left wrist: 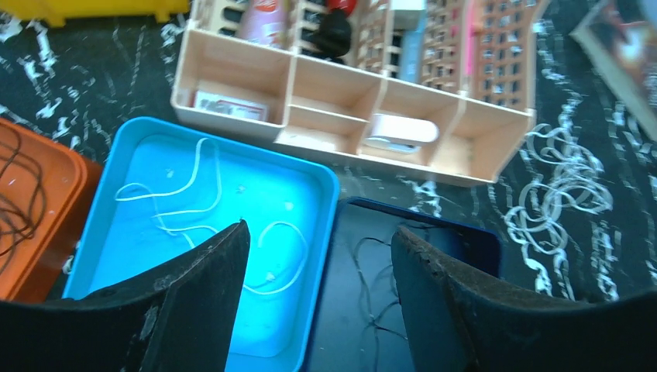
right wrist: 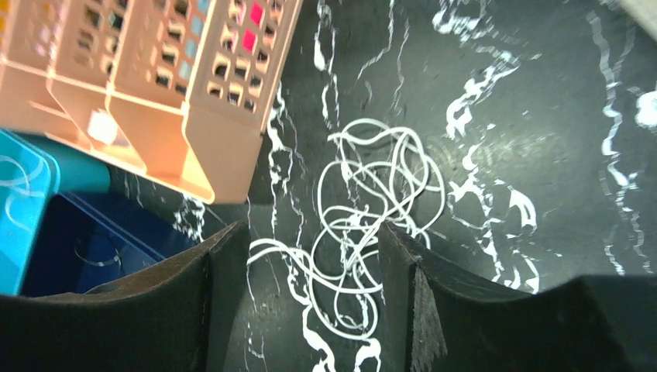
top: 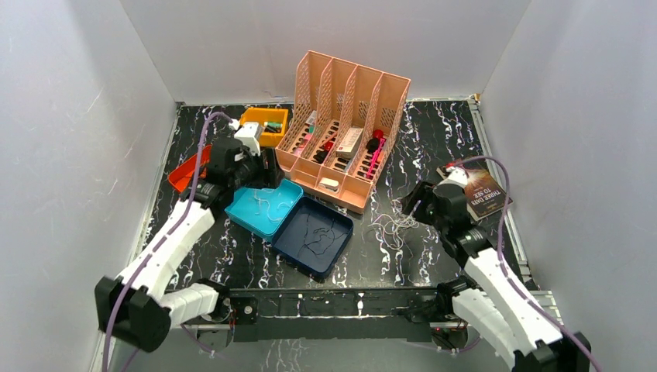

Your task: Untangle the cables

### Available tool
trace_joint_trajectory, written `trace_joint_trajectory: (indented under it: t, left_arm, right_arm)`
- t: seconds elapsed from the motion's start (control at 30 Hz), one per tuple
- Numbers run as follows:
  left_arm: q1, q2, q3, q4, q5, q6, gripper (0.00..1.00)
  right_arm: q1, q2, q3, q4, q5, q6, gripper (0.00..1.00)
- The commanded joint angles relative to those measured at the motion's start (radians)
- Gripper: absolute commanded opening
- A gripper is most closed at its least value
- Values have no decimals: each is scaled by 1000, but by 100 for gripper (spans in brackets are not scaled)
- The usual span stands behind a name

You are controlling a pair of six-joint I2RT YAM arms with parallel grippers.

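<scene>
Item: white tangle (right wrist: pixel 372 209), lying loose on the table toward its right edge, between the organizer (top: pixel 349 132) and the book (top: pixel 480 194).

Right gripper (right wrist: pixel 306 242): I am hovering directly over it, jaws apart and empty. The knot is spreading between and ahead of my fingers, its loops running every way with no single long axis.

Left gripper (left wrist: pixel 319 232): I am hanging over the blue tray (left wrist: pixel 271 174), jaws apart and empty. A white strand (left wrist: pixel 203 167) is lying inside it.

Dark strands (top: pixel 319 234) are lying in the navy tray (top: pixel 293 236).

Nearer arm for the tangle, by my judgement: right.
</scene>
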State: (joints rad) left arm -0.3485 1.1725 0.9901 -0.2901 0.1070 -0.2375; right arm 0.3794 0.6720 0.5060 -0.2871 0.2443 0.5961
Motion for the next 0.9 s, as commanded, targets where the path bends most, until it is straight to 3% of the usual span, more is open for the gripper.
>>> trace_joint_trajectory:
  t: [0.0,0.13,0.27,0.5,0.63,0.87]
  left_arm:
    - [-58,-135,-78,45,36,-57,66]
    - [-164,-183,-112,68,-26,-66,66]
    - [-319,-132,-103,142,-56,-48,67]
    - [-537,72,-98,470,16,90,66]
    - [-574,245,-48,611,136,147,66]
    - [-599,534,182,500,297,213,65]
  right_arm:
    - [-2,131,99,-18,-142,-32,68]
    - [-2,182,130,-31,-193,-53,68]
    - [-2,158,126,-54,-98,-13,71]
    - [-1,2,97,-86,0,119,75]
    - [-1,-154,54,-20,-27,141,75]
    - [-1,-341,35,2,-37,91,74]
